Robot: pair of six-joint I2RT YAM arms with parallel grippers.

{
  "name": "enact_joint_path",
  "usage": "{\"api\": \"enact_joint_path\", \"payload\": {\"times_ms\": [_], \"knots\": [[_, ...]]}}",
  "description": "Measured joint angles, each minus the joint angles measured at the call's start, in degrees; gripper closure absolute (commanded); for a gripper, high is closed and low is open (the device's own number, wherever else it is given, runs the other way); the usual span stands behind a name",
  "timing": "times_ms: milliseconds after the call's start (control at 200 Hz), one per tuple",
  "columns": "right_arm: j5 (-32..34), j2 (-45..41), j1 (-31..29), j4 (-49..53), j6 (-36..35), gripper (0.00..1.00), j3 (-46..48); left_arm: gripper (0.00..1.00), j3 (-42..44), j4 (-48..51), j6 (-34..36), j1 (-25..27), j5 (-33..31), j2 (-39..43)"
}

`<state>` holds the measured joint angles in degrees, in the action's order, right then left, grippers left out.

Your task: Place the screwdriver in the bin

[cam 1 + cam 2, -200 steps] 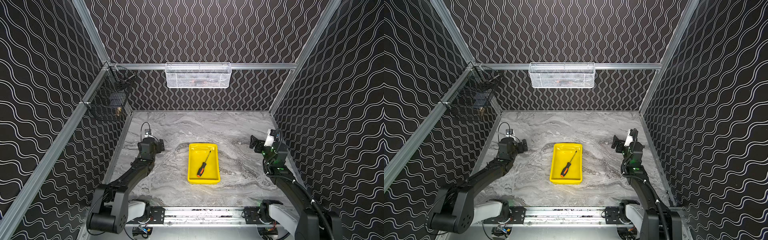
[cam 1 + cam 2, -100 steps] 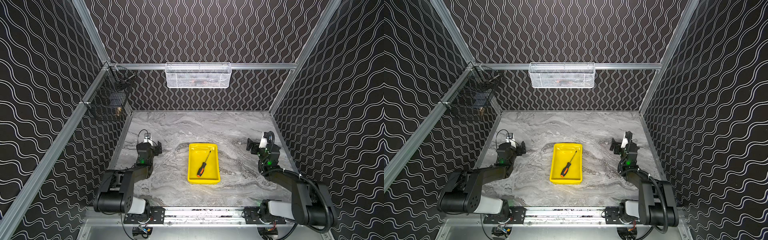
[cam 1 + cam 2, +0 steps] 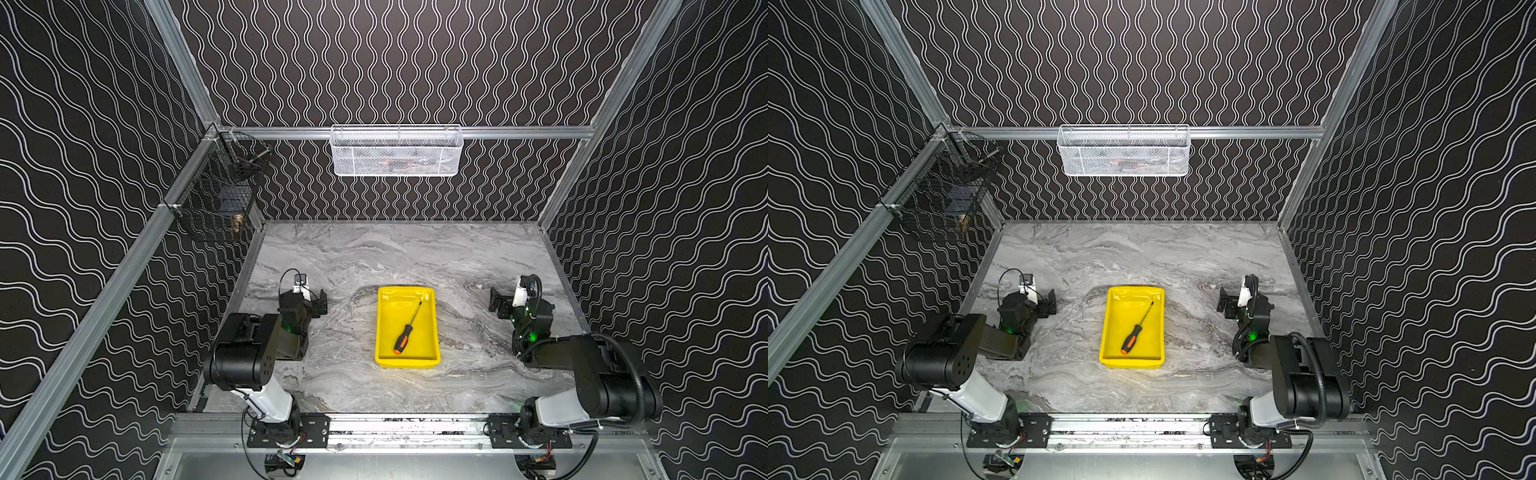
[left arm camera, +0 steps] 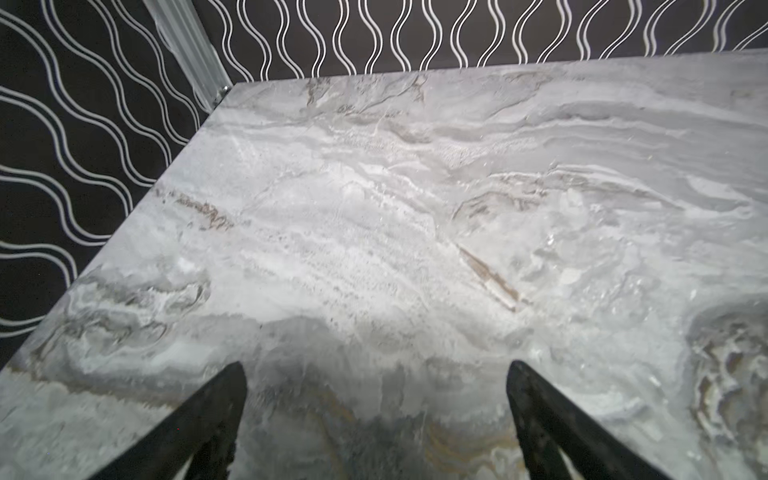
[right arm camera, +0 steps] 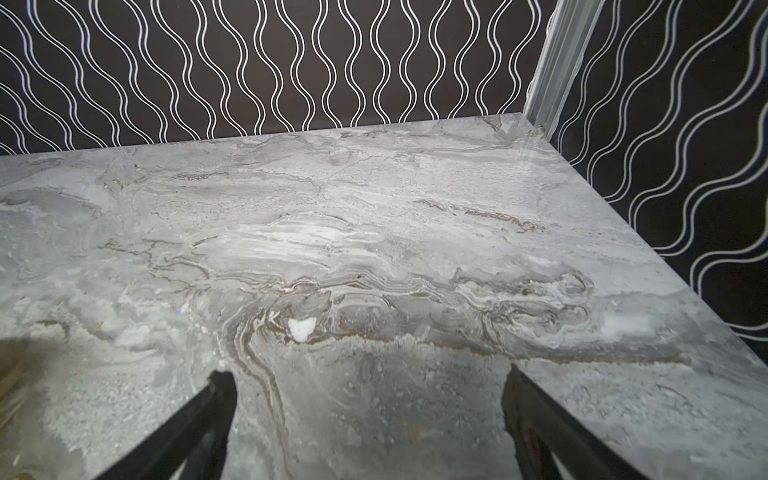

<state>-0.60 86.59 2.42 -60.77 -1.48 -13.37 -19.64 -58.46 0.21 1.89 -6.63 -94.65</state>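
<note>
The screwdriver [image 3: 405, 336] [image 3: 1133, 336], black-handled with orange marks, lies slantwise inside the yellow bin [image 3: 424, 347] [image 3: 1152, 347] at the middle of the marble table in both top views. My left gripper [image 3: 321, 300] [image 3: 1052, 302] rests low, left of the bin and well apart from it. In the left wrist view this gripper [image 4: 376, 370] is open over bare marble. To the right of the bin, also apart from it, sits my right gripper [image 3: 496, 302] [image 3: 1223, 304]. The right wrist view shows that gripper [image 5: 365, 376] open with nothing between its fingers. Neither wrist view shows the bin or the screwdriver.
A white mesh basket [image 3: 397, 151] hangs on the back wall rail. A black wire basket [image 3: 216, 195] hangs on the left wall. Patterned walls close in three sides. Both arms' bases sit on the metal rail [image 3: 409, 428] at the front.
Both arms have folded back toward their bases, elbows rising near the front rail. The grippers stayed open beside the bin. Screwdriver and bin have not moved.
</note>
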Motion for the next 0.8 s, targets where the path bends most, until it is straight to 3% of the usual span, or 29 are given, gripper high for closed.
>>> {"api": "enact_joint_path", "payload": {"times_ms": [175,801], "knots": [[3.61,1.25,0.0,-3.37,1.11,0.01,-0.55,0.01,-2.08,0.68,1.7,0.04,4.11,-0.52],[6.27,1.7,0.07,-4.2,2.16,0.0,-1.7,0.01,-1.77,1.51,2.95,0.42,5.31,-0.46]]}}
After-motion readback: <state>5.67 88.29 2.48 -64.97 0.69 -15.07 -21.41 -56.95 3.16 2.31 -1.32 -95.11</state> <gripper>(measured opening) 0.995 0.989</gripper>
